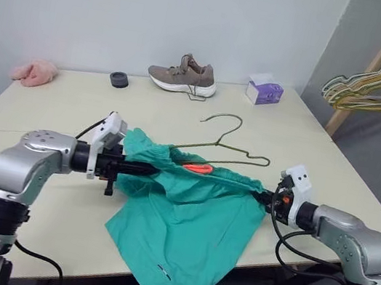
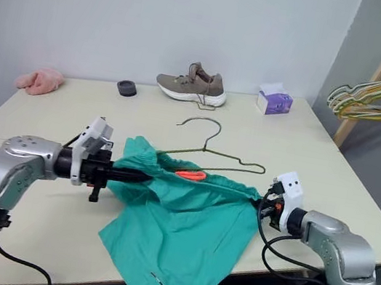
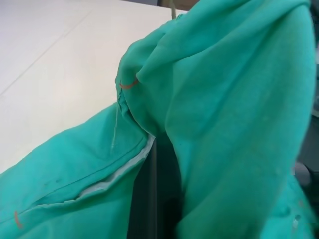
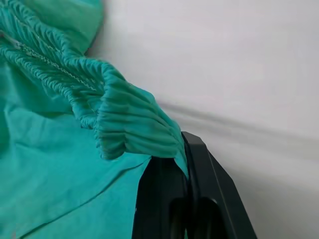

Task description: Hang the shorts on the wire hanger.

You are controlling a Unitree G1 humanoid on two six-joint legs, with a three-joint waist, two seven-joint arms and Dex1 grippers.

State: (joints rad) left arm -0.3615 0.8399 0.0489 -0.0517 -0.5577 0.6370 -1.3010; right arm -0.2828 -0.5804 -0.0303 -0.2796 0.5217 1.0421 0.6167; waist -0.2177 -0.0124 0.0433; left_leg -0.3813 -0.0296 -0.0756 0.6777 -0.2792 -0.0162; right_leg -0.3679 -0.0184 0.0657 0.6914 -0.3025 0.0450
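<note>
The teal-green shorts (image 1: 191, 224) hang stretched by their gathered waistband between my two grippers, just above the table. Their legs drape down over the table's front edge. A small orange tag (image 1: 197, 167) shows at the middle of the waistband. My left gripper (image 1: 152, 170) is shut on the waistband's left end, where the cloth bunches around its finger (image 3: 147, 199). My right gripper (image 1: 263, 197) is shut on the right end, and the elastic folds over its black fingers (image 4: 199, 164). The olive wire hanger (image 1: 225, 115) has its left end inside the shorts, its lower bar partly hidden by the waistband.
At the back of the cream table (image 1: 71, 107) sit a brown shoe (image 1: 183, 75), a purple tissue box (image 1: 264, 91), a small black round object (image 1: 119, 79) and a pink cloth (image 1: 34, 73). A bunch of pale hangers (image 1: 373, 90) hangs on a wooden rack at the far right.
</note>
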